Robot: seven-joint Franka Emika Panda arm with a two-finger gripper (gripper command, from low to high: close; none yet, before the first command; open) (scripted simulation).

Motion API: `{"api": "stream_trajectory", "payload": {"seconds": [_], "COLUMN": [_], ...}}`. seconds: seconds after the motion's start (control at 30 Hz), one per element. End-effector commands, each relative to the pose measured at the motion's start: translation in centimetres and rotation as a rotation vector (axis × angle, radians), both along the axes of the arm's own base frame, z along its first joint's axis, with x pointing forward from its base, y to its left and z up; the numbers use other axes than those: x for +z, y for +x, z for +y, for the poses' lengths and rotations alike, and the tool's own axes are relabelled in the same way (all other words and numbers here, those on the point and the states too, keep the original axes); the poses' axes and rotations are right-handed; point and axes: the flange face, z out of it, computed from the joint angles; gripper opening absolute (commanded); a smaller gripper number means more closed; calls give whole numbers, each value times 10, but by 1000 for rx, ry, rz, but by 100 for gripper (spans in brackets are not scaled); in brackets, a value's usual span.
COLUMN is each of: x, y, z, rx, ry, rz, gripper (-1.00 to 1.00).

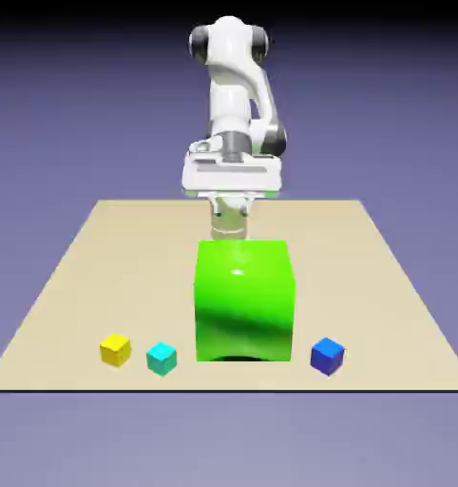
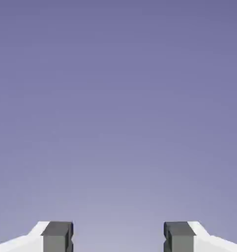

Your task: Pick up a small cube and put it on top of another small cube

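Right now, in the exterior view, the big green cube (image 1: 244, 300) sits on the table (image 1: 333, 238), and we can tell where things are by it. The small cyan cube (image 1: 162, 359) is the one to pick up. It is near the big green cube, over to the exterior view's left, close to the table's front edge. Just beyond it, farther out on that same side, is the small yellow cube (image 1: 116, 349), with a little gap between the two. The small blue cube (image 1: 328, 356) is on the other side of the big green cube, to the exterior view's right. The gripper (image 1: 232, 207) is up high and behind the big green cube, and it has nothing in it. So the small cyan cube lies in front of the jaws, lower down, and off to the exterior view's left. I think the arm (image 1: 230, 95) has to reach forward past the big green cube, swing to that side and then go down, and it could bump the big green cube if it goes straight and low. In the hand view, the two grey finger tips (image 2: 56, 242) are spread apart with only the blue-violet backdrop (image 2: 118, 123) showing between them. No cube shows there, so the hand is not pointing at any cube.
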Motion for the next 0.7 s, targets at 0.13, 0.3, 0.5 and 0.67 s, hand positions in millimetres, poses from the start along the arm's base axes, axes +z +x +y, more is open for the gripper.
{"api": "stream_trajectory", "payload": {"seconds": [0.13, 0.3, 0.5, 0.67], "x": [-49, -105, -172, -215], "y": [32, 52, 58, 56], "z": [-43, -83, -128, -163], "rx": [-274, -572, -961, -1272], "ry": [283, 522, 777, 964], "rz": [216, 416, 613, 705], "gripper": [0, 0, 0, 0]}}
